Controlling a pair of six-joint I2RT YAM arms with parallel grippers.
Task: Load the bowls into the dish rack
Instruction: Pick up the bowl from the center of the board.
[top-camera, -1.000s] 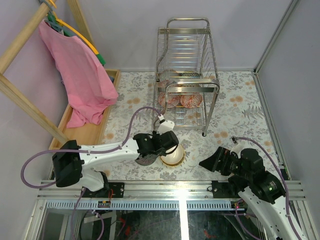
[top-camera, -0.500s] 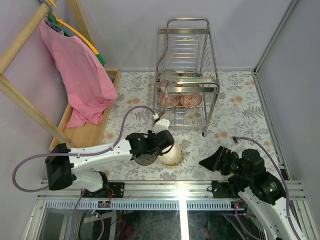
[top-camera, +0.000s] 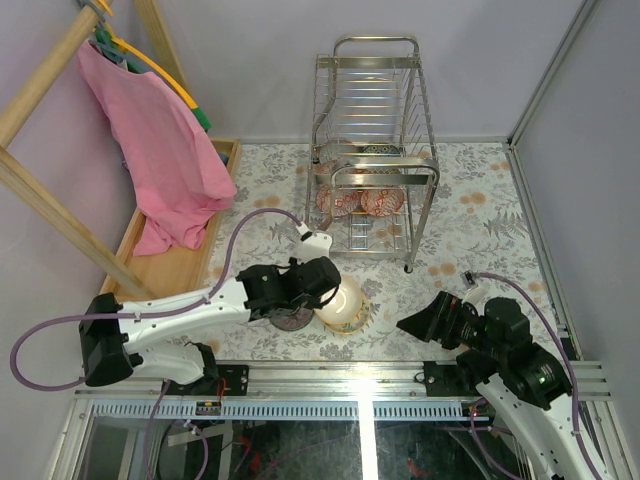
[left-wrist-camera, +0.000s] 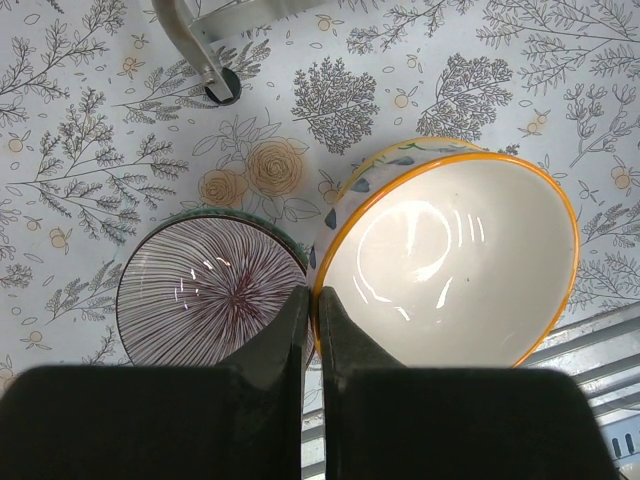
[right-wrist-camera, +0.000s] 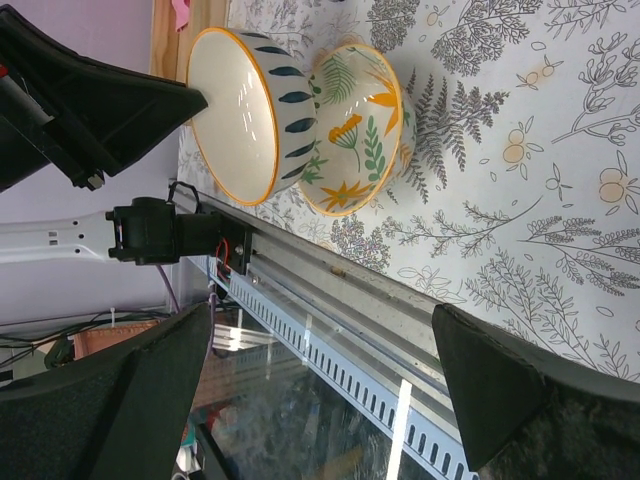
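My left gripper (left-wrist-camera: 312, 292) is shut on the rim of a cream bowl with an orange edge (left-wrist-camera: 450, 260). It holds that bowl tilted over a leaf-patterned bowl (right-wrist-camera: 365, 125) that stands on the table. In the top view the gripper (top-camera: 316, 292) and held bowl (top-camera: 343, 300) are near the front edge. A purple-striped bowl (left-wrist-camera: 205, 300) sits just left of them. The chrome dish rack (top-camera: 375, 120) stands at the back, with red-white bowls (top-camera: 360, 203) in its lower tier. My right gripper (top-camera: 425, 322) is open and empty, right of the bowls.
A wooden tray (top-camera: 180, 260) lies on the left under a pink cloth (top-camera: 165, 150) hanging from a wooden frame. The rack's front leg (left-wrist-camera: 215, 85) stands just beyond the striped bowl. The table's metal front rail (right-wrist-camera: 380, 300) runs close under the right gripper.
My left gripper has lifted and tipped the cream bowl up by its rim, moving slightly left and back. The left arm's elbow swung left. The right arm has not moved.
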